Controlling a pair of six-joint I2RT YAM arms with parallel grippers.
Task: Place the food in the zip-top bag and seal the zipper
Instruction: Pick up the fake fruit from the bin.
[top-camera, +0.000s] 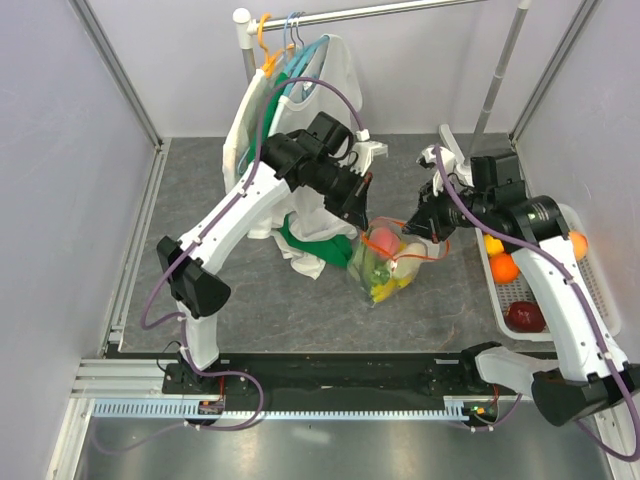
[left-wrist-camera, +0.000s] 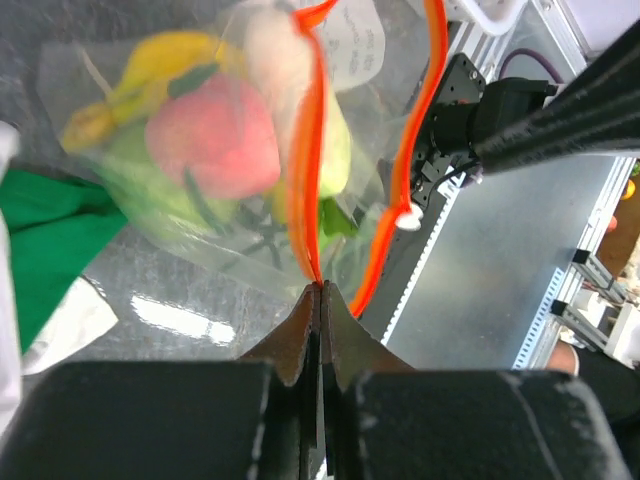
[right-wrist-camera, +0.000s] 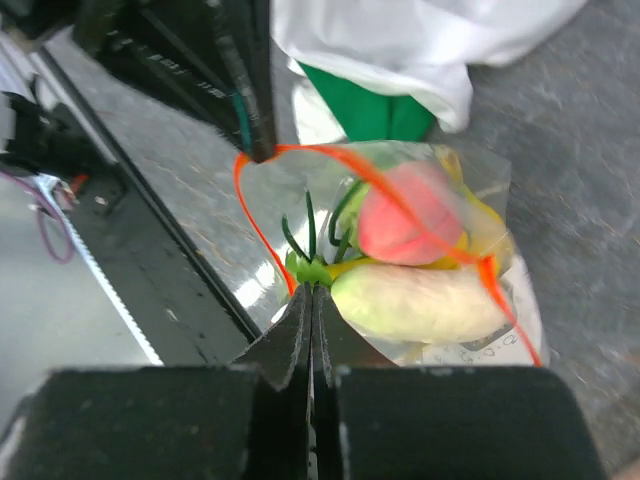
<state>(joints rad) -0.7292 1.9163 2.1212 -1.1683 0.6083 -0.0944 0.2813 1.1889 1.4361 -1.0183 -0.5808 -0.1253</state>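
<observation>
Roughly at the middle of the grey surface (top-camera: 300, 300), the zip-top bag (top-camera: 385, 262) is seen between the two grippers, just beside a green cloth (top-camera: 305, 238). The food (left-wrist-camera: 215, 135) is packed inside it: a pink-red round piece, a yellow banana, a pale green-white piece and some dark green stems can be made out through the clear film.

The zipper (left-wrist-camera: 310, 150) is not sealed. Its two red-orange sides are spread apart into an open loop, and the white slider (left-wrist-camera: 405, 216) sits on the near side of that loop.

One end of the zipper is pinched by the left gripper (left-wrist-camera: 320, 292), whose fingers are pressed flat together on the strip. The right gripper (right-wrist-camera: 310, 292) is also pressed together, with its tips right at the strip on the opposite side of the mouth. Whether any film is caught between them cannot be told.

Behind the bag, a white garment (top-camera: 330, 75) is hung from a rail. Along the right edge of the surface a white slatted basket (top-camera: 510, 295) is placed, with orange fruits (top-camera: 505, 268) and a dark red fruit (top-camera: 526, 316) lying in it.
</observation>
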